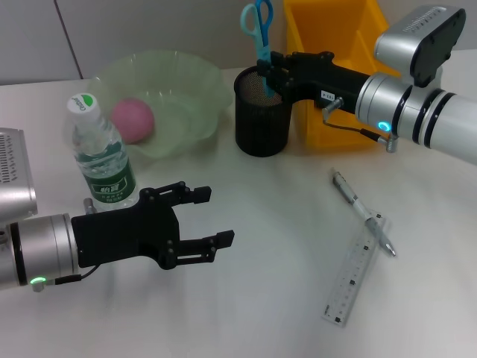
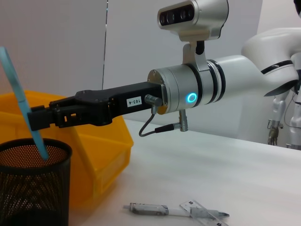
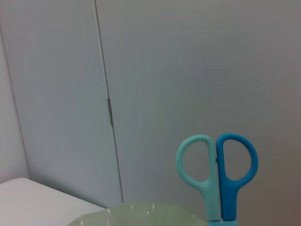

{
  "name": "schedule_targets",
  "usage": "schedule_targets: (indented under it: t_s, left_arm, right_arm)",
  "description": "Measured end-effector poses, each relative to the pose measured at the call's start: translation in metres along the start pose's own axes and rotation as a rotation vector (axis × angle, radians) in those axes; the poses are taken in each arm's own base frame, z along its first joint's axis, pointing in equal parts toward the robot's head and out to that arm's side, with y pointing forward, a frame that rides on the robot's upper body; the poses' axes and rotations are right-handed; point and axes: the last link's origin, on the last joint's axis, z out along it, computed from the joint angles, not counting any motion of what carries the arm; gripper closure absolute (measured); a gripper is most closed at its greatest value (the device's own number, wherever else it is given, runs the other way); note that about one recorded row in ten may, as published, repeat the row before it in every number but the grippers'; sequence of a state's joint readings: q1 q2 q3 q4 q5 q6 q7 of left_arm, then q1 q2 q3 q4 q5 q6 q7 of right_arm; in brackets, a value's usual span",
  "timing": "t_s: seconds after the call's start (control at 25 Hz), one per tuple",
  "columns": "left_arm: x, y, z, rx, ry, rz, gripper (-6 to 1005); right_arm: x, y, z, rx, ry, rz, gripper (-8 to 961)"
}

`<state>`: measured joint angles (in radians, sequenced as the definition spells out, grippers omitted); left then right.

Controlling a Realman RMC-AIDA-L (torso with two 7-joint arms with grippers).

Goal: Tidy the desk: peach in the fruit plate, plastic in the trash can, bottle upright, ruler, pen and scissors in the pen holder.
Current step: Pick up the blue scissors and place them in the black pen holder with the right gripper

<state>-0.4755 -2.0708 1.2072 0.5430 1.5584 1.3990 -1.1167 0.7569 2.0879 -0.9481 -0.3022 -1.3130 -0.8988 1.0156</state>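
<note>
Reaching level over the pen holder [image 1: 261, 112], the right gripper [image 1: 270, 74] pinches the scissors [image 1: 258, 33] upright, blades inside the holder.
The left gripper [image 1: 209, 218] hovers beside the standing bottle [image 1: 100, 153], jaws spread.

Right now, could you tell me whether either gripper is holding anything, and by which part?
The right gripper holds the scissors by the blades just below the handles, tips down in the pen holder. The left gripper is open and empty.

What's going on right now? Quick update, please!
Right tool gripping scissors over pen holder. Left tool open, idle near bottle. Pen, ruler still on desk.
</note>
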Motion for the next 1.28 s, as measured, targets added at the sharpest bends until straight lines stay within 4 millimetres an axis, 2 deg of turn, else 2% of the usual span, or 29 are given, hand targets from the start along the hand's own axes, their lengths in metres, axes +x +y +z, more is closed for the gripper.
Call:
schedule_targets:
  t_s: [1.28]
  left_arm:
    - [-0.0005, 0.0001, -0.0007, 0.0, -0.002, 0.001, 184]
  right_arm:
    - [0.0004, -0.0003, -0.0004, 0.003, -0.003, 0.01, 740]
